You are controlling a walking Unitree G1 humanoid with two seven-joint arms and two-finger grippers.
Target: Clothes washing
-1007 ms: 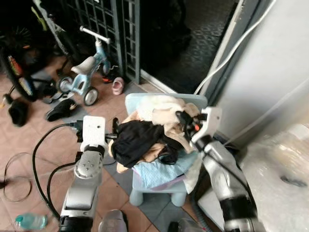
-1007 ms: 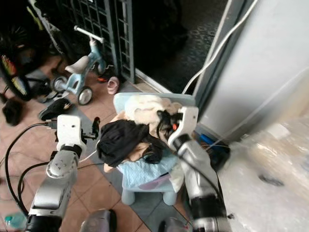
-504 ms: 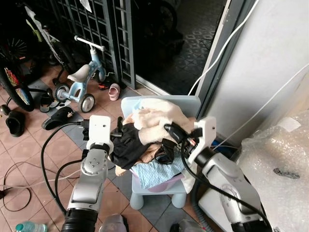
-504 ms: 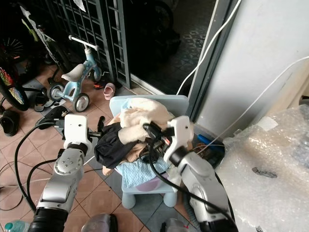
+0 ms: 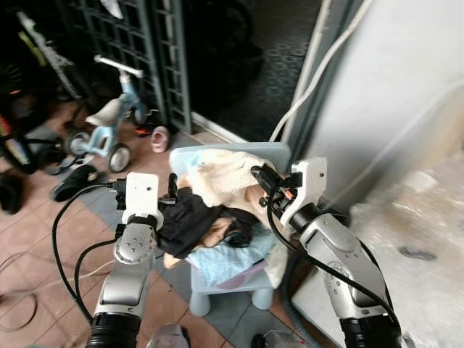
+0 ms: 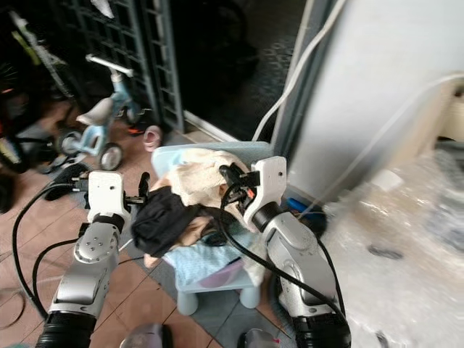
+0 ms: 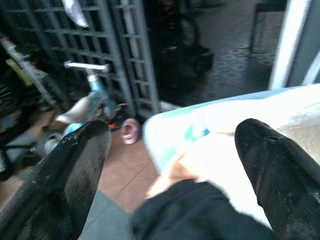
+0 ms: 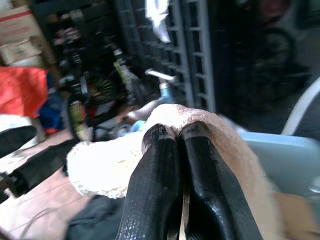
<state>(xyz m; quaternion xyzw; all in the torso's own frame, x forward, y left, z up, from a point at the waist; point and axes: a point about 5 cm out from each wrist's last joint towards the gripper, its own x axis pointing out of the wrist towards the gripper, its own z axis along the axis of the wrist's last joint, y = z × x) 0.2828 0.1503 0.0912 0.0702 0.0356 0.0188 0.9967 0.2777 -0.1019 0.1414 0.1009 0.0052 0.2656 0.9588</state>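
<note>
**Right tool pinches the cream garment on the chair pile**

The right tool (image 8: 175, 135) has its fingers pressed together on a fold of the cream garment (image 5: 225, 174) atop the clothes pile. The left tool (image 5: 172, 190) is spread wide (its fingers (image 7: 75, 165) well apart), beside the black garment (image 5: 192, 221). The pile sits on a pale blue chair (image 5: 239, 279); a child's tricycle (image 5: 109, 119) stands behind on the tiled floor (image 5: 43, 239).

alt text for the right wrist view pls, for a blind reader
The right gripper has its jaws shut on a cream fluffy garment atop a laundry pile. Behind it are a pale blue chair back, a child's tricycle and dark metal grilles.
</note>
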